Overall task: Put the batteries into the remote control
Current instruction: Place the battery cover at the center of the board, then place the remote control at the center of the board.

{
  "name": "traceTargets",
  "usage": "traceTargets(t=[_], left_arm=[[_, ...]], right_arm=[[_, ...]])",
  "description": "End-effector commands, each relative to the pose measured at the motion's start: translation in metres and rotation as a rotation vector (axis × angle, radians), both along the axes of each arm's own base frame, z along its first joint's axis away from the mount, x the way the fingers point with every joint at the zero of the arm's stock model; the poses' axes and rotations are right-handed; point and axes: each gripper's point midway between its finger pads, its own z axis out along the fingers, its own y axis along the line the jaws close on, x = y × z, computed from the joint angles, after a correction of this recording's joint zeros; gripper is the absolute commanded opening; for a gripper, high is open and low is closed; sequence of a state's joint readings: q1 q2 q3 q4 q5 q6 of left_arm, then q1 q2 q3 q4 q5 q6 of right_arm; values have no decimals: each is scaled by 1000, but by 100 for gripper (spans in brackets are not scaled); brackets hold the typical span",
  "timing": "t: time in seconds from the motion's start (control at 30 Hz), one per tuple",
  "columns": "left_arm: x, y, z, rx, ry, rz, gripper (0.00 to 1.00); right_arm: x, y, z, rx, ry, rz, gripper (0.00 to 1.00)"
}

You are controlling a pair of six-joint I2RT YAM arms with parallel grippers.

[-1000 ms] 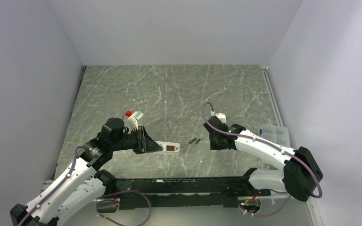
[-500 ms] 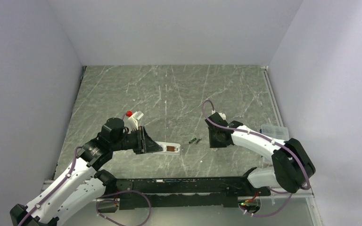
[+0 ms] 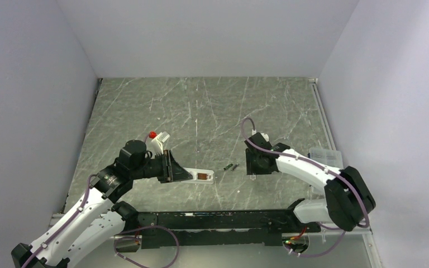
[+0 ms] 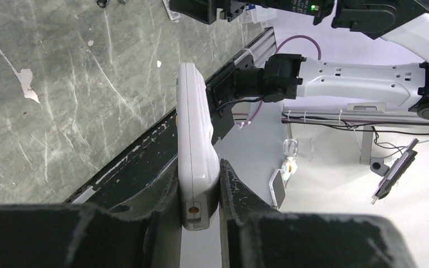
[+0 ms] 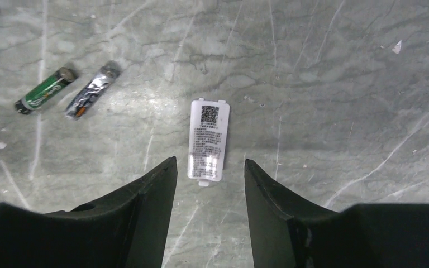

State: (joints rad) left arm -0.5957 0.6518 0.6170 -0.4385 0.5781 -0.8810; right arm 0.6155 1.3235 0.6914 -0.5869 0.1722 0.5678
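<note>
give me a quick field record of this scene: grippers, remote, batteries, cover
left gripper: shut on the remote, gripping one end
right gripper: open, jaws either side of the cover in its wrist view
remote: brownish recess faces up in the top view, batteries not loaded
batteries: two, loose on the table, side by side, not touching
cover: flat on the table, label up, beside the batteries
</note>
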Motion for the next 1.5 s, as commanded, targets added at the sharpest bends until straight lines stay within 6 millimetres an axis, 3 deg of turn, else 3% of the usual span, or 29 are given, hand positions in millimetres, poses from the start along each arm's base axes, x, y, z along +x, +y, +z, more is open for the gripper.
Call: traceTargets(t=[0.0,0.17,0.43,0.8,1.23,1.47], left_arm=[[-1,-4,10,-34,-24,-22,0],[-1,-5,8,-42,-17,-23,0],[-3,-12,8,-66,2,-63,0],[-7,-28,7,-106,53,-195,0],[-25,-37,30,-188,19,-422,0],[-30,-38,35,-224,21,-471,0]], right_arm=[[13,12,36,86,-91,1,51],[15,23,64,176,-149,29,52],[5,56,115,420,-255,176,57],[-46,105,175,792,-330,572,64],[-95,143,194,1033,-217,925,69],[-119,171,188,1015,-153,1052,66]])
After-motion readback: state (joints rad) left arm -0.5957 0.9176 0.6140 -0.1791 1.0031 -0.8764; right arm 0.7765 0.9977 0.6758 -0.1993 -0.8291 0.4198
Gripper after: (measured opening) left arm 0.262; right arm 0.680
